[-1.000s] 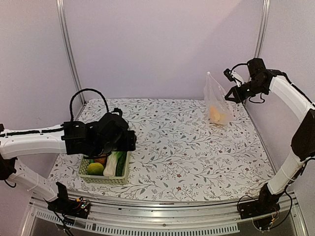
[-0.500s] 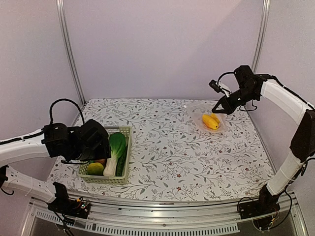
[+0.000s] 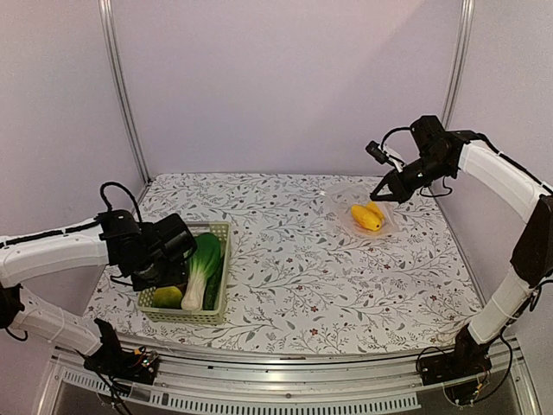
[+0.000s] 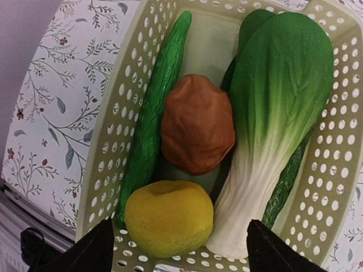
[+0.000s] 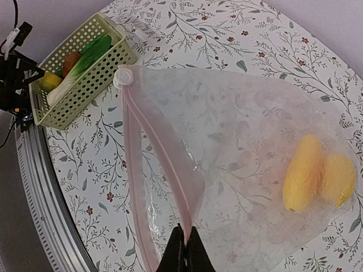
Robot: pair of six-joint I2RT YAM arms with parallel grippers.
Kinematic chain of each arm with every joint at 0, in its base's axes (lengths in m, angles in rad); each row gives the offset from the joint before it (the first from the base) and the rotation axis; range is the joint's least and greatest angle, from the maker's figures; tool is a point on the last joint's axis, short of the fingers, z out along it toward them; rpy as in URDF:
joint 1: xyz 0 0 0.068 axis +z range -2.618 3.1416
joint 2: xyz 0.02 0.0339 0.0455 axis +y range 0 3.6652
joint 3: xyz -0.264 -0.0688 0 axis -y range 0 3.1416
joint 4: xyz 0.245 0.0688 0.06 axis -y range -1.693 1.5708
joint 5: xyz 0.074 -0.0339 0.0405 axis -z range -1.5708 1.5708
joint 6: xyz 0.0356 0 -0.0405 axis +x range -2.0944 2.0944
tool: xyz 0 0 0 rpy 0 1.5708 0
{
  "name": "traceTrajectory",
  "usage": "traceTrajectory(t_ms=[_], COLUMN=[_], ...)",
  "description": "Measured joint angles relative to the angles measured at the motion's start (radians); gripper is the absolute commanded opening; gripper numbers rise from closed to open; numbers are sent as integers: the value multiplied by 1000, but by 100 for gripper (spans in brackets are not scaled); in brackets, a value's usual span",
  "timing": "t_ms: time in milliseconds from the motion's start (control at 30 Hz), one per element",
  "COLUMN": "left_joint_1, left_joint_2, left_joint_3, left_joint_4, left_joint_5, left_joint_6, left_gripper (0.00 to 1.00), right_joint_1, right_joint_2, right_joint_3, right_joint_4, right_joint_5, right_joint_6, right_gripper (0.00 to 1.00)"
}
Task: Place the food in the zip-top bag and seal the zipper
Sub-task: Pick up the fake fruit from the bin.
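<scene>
- left end effector [image 4: 178, 250] hung over the near end of the basket [image 4: 340, 141], fingers spread wide, nothing held.
- inside the basket: long green cucumber [image 4: 156, 107] along the left wall; brown round piece [image 4: 195, 130] in the middle, touching it; green-yellow fruit [image 4: 169, 216] at the near end, just below the brown piece; bok choy [image 4: 272, 124] along the right side, white stem toward the near end.
- a second dark green piece showed partly from under the bok choy; could not tell what it was.
- zip-top bag [image 5: 244, 158] lay on the surface [image 3: 294, 259] well apart from the basket, far to its right and back.
- right end effector [image 5: 185, 249] was pinched tight on the bag's mouth edge at the zipper [image 5: 164, 152]; mouth gaped open toward the basket.
- white slider tab [image 5: 121, 76] sat at the zipper end nearest the basket.
- in the bag, at the end farthest from the basket: orange-yellow piece [image 5: 303, 173] and yellow lemon [image 5: 338, 178], touching side by side.
</scene>
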Motion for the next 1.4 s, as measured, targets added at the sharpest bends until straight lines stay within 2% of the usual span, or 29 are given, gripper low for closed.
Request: traceTrajectory(t_ms=[167, 433, 733, 1033, 1267, 1400], left_joint_1=[102, 164, 171, 170, 168, 168], left_joint_2=[73, 173, 238, 199, 185, 203], left_joint_3=[-8, -9, -9, -20, -51, -60], left_joint_4=[24, 72, 82, 48, 49, 63], left_joint_5=[64, 122, 177, 195, 212, 229], left_joint_6=[58, 138, 164, 140, 139, 140], left_gripper=[80, 79, 81, 80, 78, 71], right_joint_1=[1, 24, 24, 24, 24, 24], right_joint_2=[-11, -32, -41, -42, -42, -42], right_joint_3=[-27, -31, -49, -49, -49, -49], right_joint_4=[2, 5, 9, 9, 9, 9], right_joint_5=[13, 12, 11, 11, 11, 11], right_joint_6=[3, 19, 18, 18, 18, 18], right_gripper=[0, 0, 0, 0, 0, 0])
